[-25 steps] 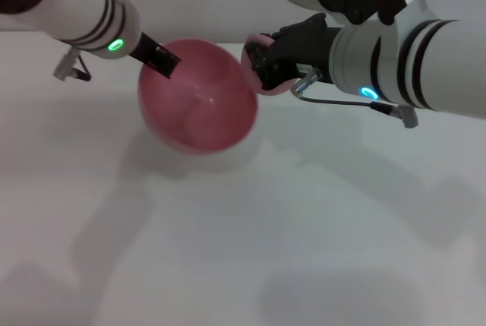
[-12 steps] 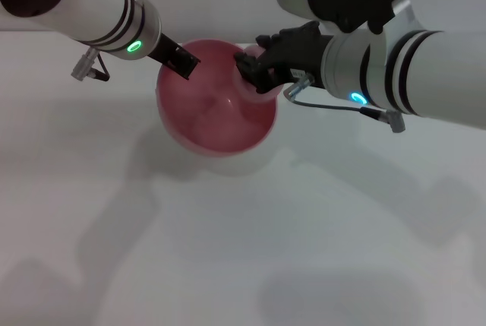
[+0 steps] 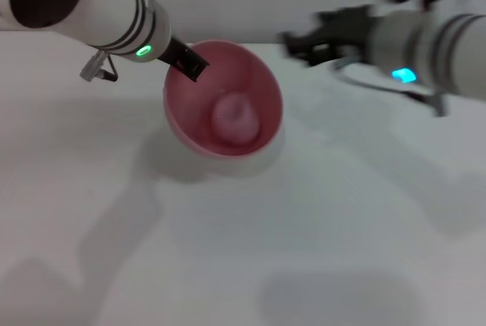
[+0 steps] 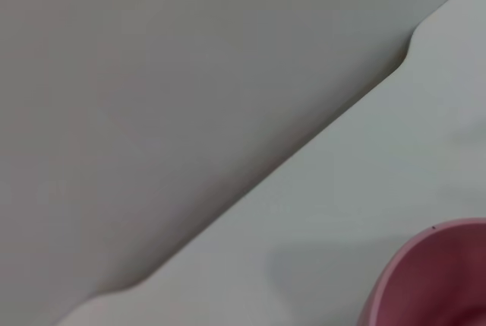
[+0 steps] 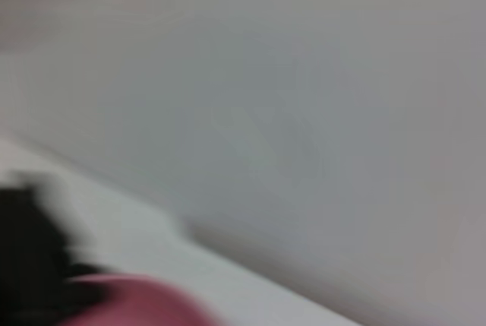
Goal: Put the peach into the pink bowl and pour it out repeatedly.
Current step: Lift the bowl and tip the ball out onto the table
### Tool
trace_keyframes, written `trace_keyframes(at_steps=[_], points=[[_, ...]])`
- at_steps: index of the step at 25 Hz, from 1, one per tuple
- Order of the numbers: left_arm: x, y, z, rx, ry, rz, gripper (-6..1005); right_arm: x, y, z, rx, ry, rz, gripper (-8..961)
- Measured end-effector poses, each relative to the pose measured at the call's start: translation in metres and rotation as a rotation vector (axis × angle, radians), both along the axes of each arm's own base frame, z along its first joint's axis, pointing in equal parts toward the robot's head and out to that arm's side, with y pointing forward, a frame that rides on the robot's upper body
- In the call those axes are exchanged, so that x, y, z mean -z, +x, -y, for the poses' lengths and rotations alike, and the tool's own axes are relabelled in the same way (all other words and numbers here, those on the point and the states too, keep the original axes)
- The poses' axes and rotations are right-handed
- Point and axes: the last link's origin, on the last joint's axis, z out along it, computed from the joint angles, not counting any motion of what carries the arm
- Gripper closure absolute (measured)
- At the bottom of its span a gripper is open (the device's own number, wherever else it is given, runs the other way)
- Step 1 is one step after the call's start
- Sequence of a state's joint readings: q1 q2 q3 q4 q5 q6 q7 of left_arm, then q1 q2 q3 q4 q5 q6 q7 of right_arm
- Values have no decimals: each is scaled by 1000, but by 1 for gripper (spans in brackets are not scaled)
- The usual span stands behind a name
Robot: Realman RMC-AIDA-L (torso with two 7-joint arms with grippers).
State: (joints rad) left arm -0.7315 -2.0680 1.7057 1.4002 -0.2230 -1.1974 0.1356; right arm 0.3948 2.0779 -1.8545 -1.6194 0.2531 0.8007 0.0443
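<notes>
Left gripper (image 3: 187, 63): clamped on the far-left rim of the pink bowl (image 3: 262, 87), holding the bowl tilted so that its opening faces the head camera.
Right gripper (image 3: 304, 43): off to the right of the bowl, clear of its rim, smeared by motion; it carries nothing, and how wide its fingers stand cannot be told.
Peach (image 3: 234, 116): lying inside the pink bowl, low in the basin, touching the inner wall and free of both grippers.
Pink bowl: raised at its gripped edge, with its lower side close to the white table (image 3: 243, 250), where a soft shadow spreads beneath it; whether it touches the surface cannot be told.
Left wrist view: only a curved piece of the pink bowl (image 4: 437, 280) shows at one corner, with the table (image 4: 342, 204) beyond it.
Right wrist view: blurred; a pink patch (image 5: 137, 302) sits at the frame edge, with a dark shape beside it.
</notes>
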Motion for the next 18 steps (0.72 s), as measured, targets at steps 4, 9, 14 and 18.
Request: trace_keyframes(at_steps=[4,9,14,18], points=[[4,7,2,53,-8,-17,951,-49,60,-8,213,163,-16,354],[18,23,8,213,2,-83,951,-84,122,3,389,266,-21,359],[29,33,15,351,15,-150,951,-82,153,12,472,255,1,364],[42,40,29,517,7,-318,951,-75,165,15,504,234,15,368]])
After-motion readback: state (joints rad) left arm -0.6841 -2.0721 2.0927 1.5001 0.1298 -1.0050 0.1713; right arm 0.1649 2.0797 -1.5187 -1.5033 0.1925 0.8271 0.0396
